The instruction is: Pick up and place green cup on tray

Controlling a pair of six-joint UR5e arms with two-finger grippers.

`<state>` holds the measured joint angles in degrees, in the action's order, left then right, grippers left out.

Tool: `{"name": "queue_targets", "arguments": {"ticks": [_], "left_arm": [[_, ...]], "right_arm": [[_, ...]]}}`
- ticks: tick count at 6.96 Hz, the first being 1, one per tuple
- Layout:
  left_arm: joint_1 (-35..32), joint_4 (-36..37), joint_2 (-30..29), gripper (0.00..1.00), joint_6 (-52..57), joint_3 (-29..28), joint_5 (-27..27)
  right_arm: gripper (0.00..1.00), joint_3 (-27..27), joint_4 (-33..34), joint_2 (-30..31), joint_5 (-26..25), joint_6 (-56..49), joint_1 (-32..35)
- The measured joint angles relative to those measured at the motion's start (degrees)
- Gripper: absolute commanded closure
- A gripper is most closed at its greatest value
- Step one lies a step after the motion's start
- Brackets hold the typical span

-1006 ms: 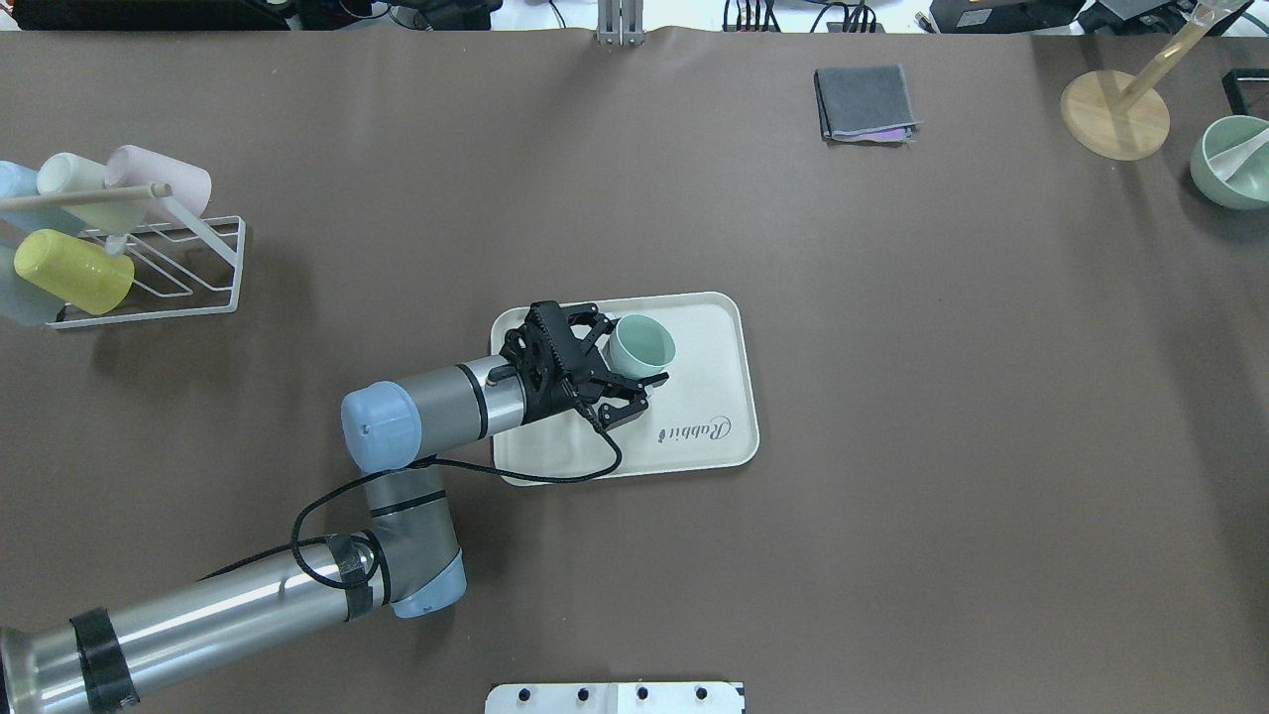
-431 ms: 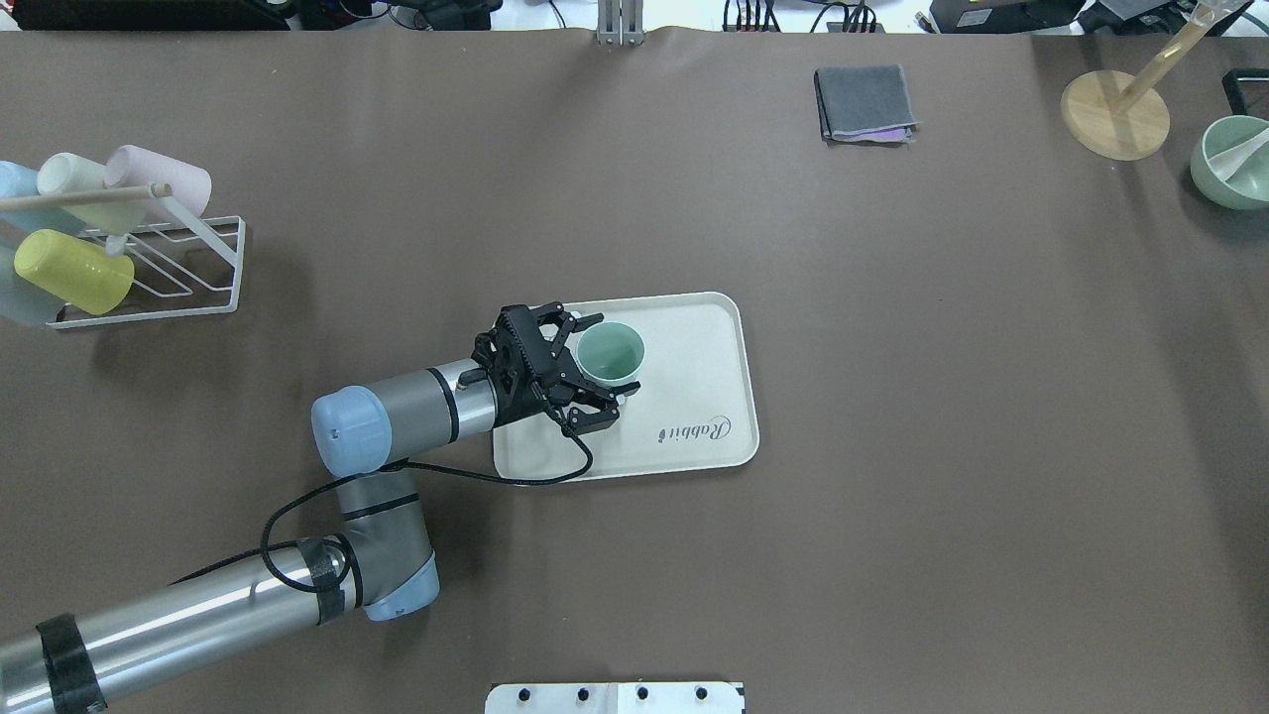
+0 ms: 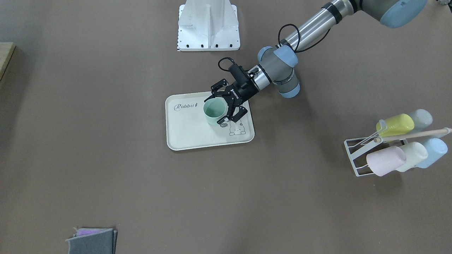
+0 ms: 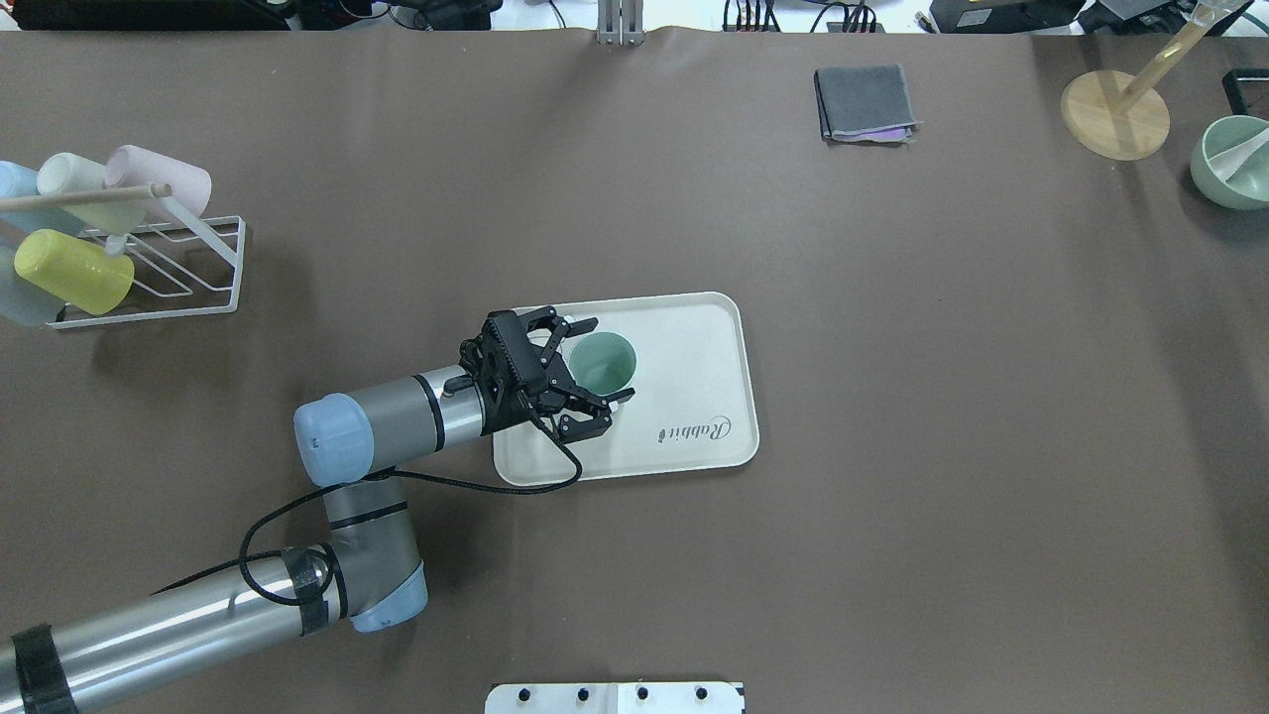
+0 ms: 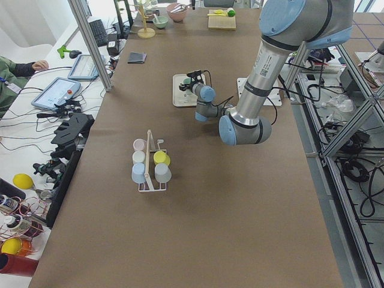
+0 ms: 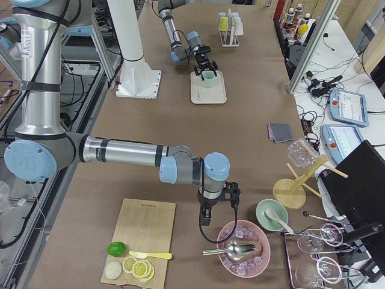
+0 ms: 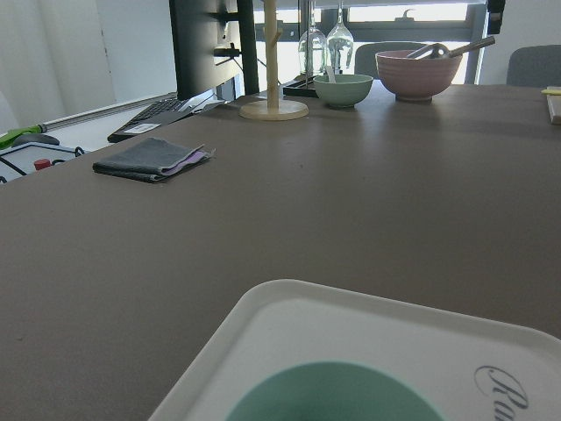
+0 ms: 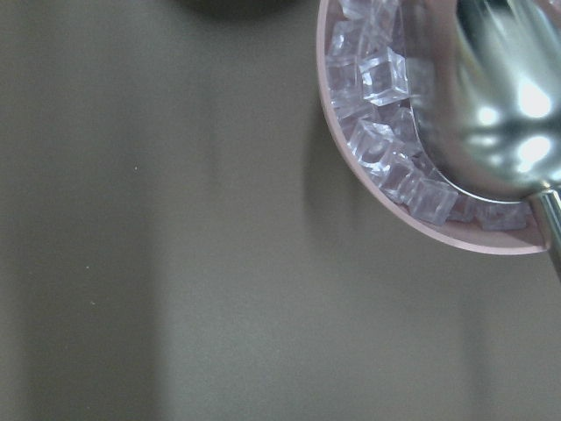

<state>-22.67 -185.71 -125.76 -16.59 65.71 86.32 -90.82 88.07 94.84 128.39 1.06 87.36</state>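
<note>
The green cup [image 4: 602, 362] stands upright on the left half of the cream-white tray [image 4: 694, 327], mouth up. It also shows in the front view [image 3: 214, 112] on the tray [image 3: 187, 134], and its rim [image 7: 333, 395] fills the bottom of the left wrist view. My left gripper [image 4: 607, 361] is low over the tray and open, with one jaw on each side of the cup and close to its wall. In the front view it [image 3: 218, 110] straddles the cup the same way. My right gripper [image 6: 206, 218] hangs by a pink ice bowl; it is open.
A white wire rack [image 4: 149, 268] with several pastel cups stands at the far left. A folded grey cloth [image 4: 865, 102], a wooden stand [image 4: 1115, 114] and a green bowl [image 4: 1232, 164] lie at the back right. The pink ice bowl [image 8: 421, 167] sits under the right wrist.
My left arm drew back to the left and let go of the cup. The cup went from tilted to upright on the tray, and the jaws have spread wide.
</note>
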Motion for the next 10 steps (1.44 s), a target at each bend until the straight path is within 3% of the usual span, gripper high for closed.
{"name": "queue_targets", "arguments": {"ticks": [2, 4, 7, 10], "left_arm": [[0.27, 1.53, 0.03, 0.01, 0.01, 2.6, 0.05], [-0.82, 9.32, 0.01, 0.01, 0.04, 7.77, 0.12], [-6.32, 29.51, -0.63, 0.01, 0.07, 15.48, 0.41], [-12.72, 54.09, -2.62, 0.01, 0.05, 17.92, 0.57]], "right_arm": [[0.0, 0.02, 0.02, -0.01, -0.06, 0.0, 0.0], [0.0, 0.02, 0.04, 0.04, -0.13, 0.0, 0.0], [0.0, 0.02, 0.09, 0.18, -0.04, 0.0, 0.0], [0.0, 0.02, 0.09, 0.2, 0.03, 0.0, 0.0]]}}
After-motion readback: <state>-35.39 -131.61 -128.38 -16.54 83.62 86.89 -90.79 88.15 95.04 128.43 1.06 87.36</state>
